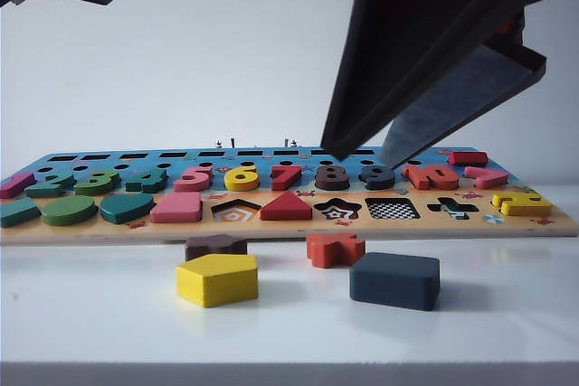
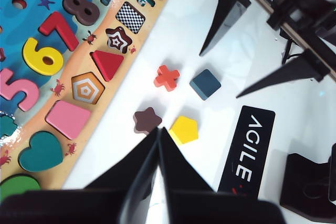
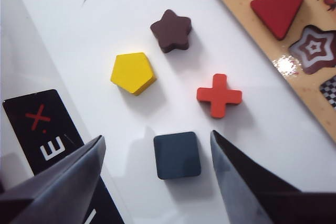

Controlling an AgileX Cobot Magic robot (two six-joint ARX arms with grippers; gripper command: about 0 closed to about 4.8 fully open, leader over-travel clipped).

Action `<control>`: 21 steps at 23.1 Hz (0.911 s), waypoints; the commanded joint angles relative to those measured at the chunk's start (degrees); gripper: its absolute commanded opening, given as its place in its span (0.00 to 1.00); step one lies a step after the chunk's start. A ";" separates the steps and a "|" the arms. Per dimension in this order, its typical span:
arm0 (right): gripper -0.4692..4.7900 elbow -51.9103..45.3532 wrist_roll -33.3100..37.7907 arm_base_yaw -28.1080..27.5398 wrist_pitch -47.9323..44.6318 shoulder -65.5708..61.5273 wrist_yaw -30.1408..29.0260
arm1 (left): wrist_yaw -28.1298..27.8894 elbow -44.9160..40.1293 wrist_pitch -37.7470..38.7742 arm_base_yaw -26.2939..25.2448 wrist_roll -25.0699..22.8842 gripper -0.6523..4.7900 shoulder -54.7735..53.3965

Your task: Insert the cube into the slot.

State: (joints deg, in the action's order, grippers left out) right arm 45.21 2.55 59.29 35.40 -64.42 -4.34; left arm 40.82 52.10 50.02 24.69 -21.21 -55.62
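The cube, a dark navy block with rounded corners, lies flat on the white table in front of the puzzle board. My right gripper hangs open above it. In the right wrist view its two fingers stand wide on either side of the cube and touch nothing. The slot, a square recess with a checkerboard floor, sits empty in the board's front row. My left gripper is shut and empty, above the table near the yellow pentagon.
A yellow pentagon, a brown star and a red cross lie loose near the cube. The wooden puzzle board holds numbers and shapes. A black label strip lies along the table's near side.
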 commanded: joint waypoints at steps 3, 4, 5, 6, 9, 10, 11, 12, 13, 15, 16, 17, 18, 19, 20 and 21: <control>0.78 0.37 -2.99 0.85 -0.15 -1.95 1.27 | -1.01 0.17 -1.68 0.04 -0.20 0.15 0.20; 0.78 0.33 -4.72 0.74 0.28 -2.36 1.90 | -0.98 0.17 -1.84 0.04 -0.22 0.15 0.20; 0.78 0.28 -5.77 0.74 0.42 -2.73 2.08 | -0.98 0.17 -1.95 0.07 -0.22 0.15 0.20; 0.78 0.17 -6.58 0.74 0.55 -2.78 2.27 | -0.98 0.17 -1.99 0.07 -0.22 0.15 0.20; 0.78 -0.59 -8.20 0.74 0.57 -3.17 2.97 | -0.96 0.17 -2.14 0.09 -0.22 0.15 0.20; 0.78 -1.16 -8.52 0.72 0.57 -3.48 3.10 | -0.96 0.17 -2.14 0.11 -0.20 0.15 0.22; 0.78 -1.49 -8.57 0.74 0.63 -3.67 3.54 | -0.96 0.17 -2.14 0.11 -0.20 0.15 0.22; 0.78 -1.66 -8.57 0.74 0.63 -3.74 3.63 | -0.96 0.17 -2.14 0.11 -0.20 0.15 0.22; 0.78 -1.84 -8.57 0.74 0.63 -3.80 3.76 | -0.96 0.17 -2.14 0.11 -0.22 0.15 0.22; 0.78 -2.01 -8.57 0.74 0.61 -3.87 4.00 | -0.96 0.17 -2.14 0.13 -0.22 0.15 0.20; 0.78 -2.05 -8.55 0.74 0.61 -3.89 4.46 | -0.96 0.17 -2.16 0.13 -0.22 0.15 0.20; 0.78 -2.05 -8.52 0.72 0.59 -3.89 4.61 | -0.96 0.17 -2.14 0.13 -0.22 0.15 0.20; 0.78 -2.05 -8.37 0.74 0.44 -3.96 4.57 | -0.96 0.17 -2.14 0.13 -0.22 0.15 0.20; 0.78 -2.05 -8.37 0.74 0.44 -4.11 4.57 | -0.96 0.17 -2.14 0.13 -0.24 0.15 0.20; 0.78 -2.05 -8.37 0.76 0.44 -4.22 4.57 | -0.96 0.17 -2.16 0.13 -0.24 0.15 0.20; 0.78 -2.08 -8.37 0.74 0.42 -4.44 4.59 | -0.96 0.17 -2.16 0.13 -0.22 0.15 0.20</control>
State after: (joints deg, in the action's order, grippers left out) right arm 43.00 -5.82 60.05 36.42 -68.66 0.03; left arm 39.86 52.10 48.64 24.88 -21.21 -55.59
